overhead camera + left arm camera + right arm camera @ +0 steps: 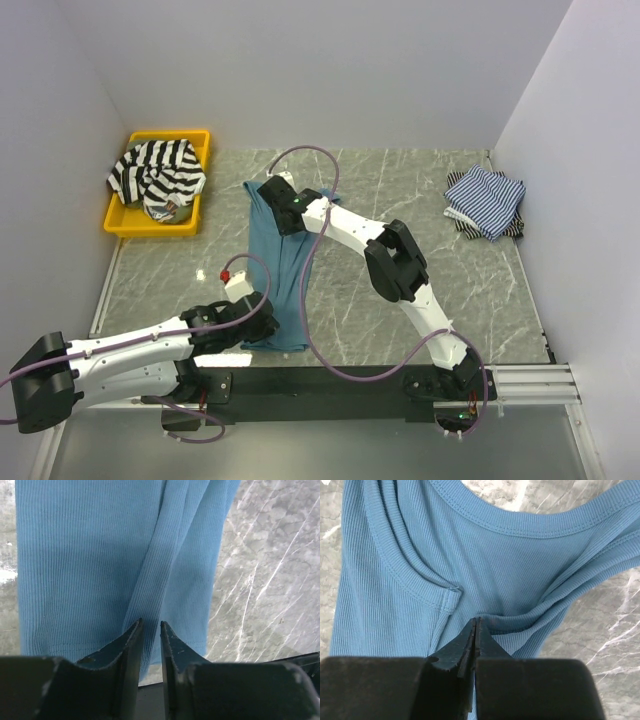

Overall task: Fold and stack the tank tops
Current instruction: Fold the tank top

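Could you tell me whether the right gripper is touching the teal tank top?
Touching. The right wrist view shows the right gripper shut on a fold of the teal tank top.

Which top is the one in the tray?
At the table's far left corner sits a yellow tray. The top heaped in it has bold black and white stripes, unlike the plain blue top and the thinly striped pile.

I'm watching the teal tank top.
It's lying stretched from under the right claw to the left claw.
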Controlling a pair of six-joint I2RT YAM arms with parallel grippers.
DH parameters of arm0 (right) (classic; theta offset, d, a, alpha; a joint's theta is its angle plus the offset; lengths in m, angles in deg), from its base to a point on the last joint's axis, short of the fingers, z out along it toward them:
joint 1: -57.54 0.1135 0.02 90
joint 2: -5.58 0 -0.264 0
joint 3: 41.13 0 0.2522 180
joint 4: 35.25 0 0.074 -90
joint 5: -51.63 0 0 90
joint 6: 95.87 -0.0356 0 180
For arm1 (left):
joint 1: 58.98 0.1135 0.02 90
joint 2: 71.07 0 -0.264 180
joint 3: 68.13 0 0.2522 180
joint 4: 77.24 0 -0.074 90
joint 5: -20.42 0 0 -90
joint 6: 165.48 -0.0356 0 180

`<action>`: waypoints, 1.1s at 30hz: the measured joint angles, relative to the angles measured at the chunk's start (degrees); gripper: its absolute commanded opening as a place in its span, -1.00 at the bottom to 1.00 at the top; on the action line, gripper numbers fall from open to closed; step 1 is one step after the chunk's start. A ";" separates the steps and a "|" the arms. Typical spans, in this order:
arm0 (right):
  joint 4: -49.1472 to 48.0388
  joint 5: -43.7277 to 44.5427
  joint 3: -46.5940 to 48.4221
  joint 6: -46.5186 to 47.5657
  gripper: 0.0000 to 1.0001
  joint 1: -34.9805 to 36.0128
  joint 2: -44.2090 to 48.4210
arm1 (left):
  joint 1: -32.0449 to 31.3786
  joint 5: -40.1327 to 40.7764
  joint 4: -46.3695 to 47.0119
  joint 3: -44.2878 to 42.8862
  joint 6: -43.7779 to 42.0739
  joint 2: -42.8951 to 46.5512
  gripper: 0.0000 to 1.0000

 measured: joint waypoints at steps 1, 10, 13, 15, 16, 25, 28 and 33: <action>-0.02 0.00 0.00 0.00 -1.00 0.00 0.00 | 0.00 -0.02 0.07 0.11 0.00 0.02 -0.49; -3.72 -1.38 -0.37 -1.31 -1.00 0.00 0.02 | 0.04 -0.35 0.72 0.85 0.00 0.37 -0.63; -4.96 -2.14 -0.63 -1.77 -1.00 0.00 0.00 | 0.09 -0.59 0.85 1.53 0.00 0.31 -0.70; -5.55 -2.51 -0.63 -2.14 -1.00 0.00 0.00 | 0.09 -0.66 0.92 1.86 0.00 0.26 -0.74; -5.97 -2.69 -0.63 -2.23 -1.00 0.00 0.00 | 0.09 -0.72 0.94 1.99 0.00 0.24 -0.76; -8.66 -4.94 -1.38 -3.23 -1.00 0.00 0.00 | 0.09 -1.07 1.90 2.36 0.00 -0.09 -0.96; -9.14 -5.11 -1.40 -3.26 -0.99 0.00 -0.37 | 0.09 -1.25 1.97 2.36 -0.02 -0.48 -0.97; -9.99 -5.14 -2.97 -3.43 -0.58 0.00 -0.72 | 0.09 -1.42 1.51 2.29 -0.28 -0.31 -0.88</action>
